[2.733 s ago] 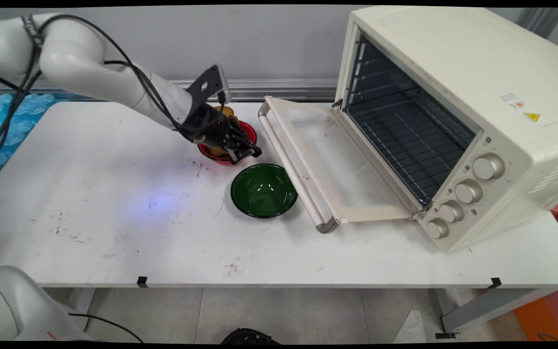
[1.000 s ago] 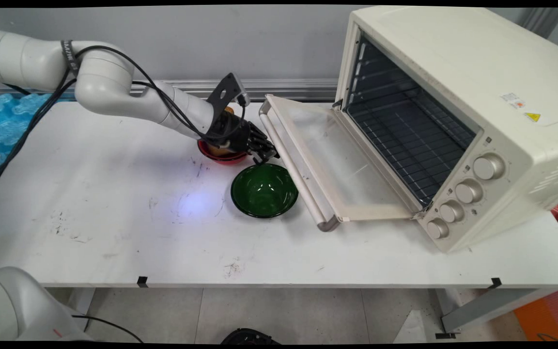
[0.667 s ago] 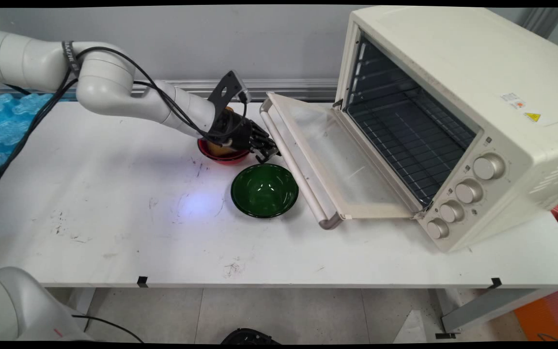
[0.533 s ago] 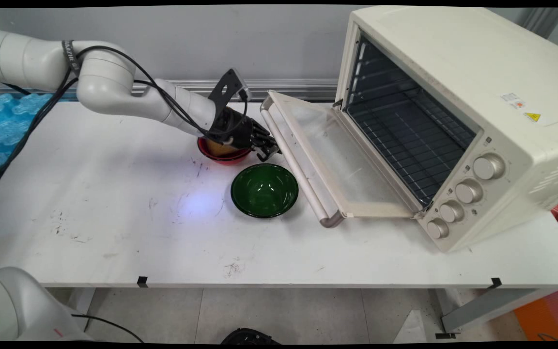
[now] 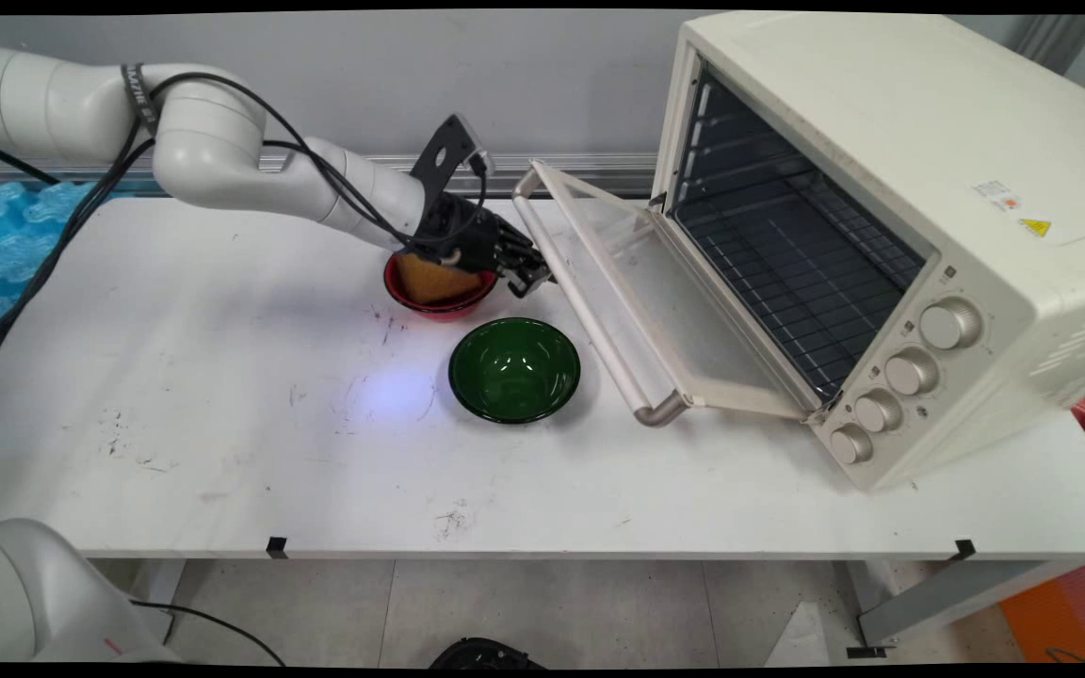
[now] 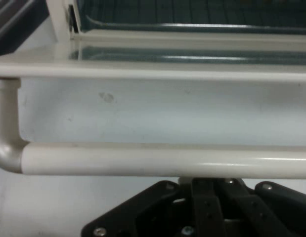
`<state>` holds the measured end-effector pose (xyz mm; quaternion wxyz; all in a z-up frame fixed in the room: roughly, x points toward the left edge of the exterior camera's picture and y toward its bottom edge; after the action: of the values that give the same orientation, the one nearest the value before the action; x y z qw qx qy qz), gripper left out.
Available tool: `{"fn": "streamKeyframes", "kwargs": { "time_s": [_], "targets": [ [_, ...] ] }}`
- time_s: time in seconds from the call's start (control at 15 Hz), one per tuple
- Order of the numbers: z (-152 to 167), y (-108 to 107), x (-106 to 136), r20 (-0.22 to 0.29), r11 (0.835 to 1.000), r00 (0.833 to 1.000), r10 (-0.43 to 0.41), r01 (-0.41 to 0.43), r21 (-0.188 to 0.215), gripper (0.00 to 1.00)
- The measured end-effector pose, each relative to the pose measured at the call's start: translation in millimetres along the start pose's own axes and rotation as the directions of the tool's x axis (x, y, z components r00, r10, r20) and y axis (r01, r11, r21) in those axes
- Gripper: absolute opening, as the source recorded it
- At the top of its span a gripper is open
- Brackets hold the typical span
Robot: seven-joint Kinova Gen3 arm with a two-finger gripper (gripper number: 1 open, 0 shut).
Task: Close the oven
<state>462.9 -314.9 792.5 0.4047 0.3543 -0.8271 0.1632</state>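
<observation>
One oven (image 5: 891, 217) stands open on the counter (image 5: 222, 452), its door (image 5: 655, 311) part raised, the hand (image 5: 531, 276) under the door's handle (image 6: 157, 160) with fingers pressed together, two bowls close by, one red (image 5: 437, 287) holding something brown, one green (image 5: 514, 369), and a yellow warning sticker (image 5: 1033, 227) unreadable.

white table (image 5: 222, 471), grey wall (image 5: 364, 85), tiled floor (image 5: 542, 612)
</observation>
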Motion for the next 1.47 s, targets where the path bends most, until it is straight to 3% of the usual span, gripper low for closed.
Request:
{"fn": "streamKeyframes", "kwargs": {
  "time_s": [0.4,1.07,1.47],
  "targets": [
    [2,-6,20,-0.030,1.000,1.000,0.008,-0.008,0.000,0.00],
    [14,-19,78,-0.109,0.999,0.993,0.033,-0.033,-0.001,0.00],
    [14,-24,94,-0.113,0.999,0.993,0.039,-0.039,-0.002,0.00]
  ]
}}
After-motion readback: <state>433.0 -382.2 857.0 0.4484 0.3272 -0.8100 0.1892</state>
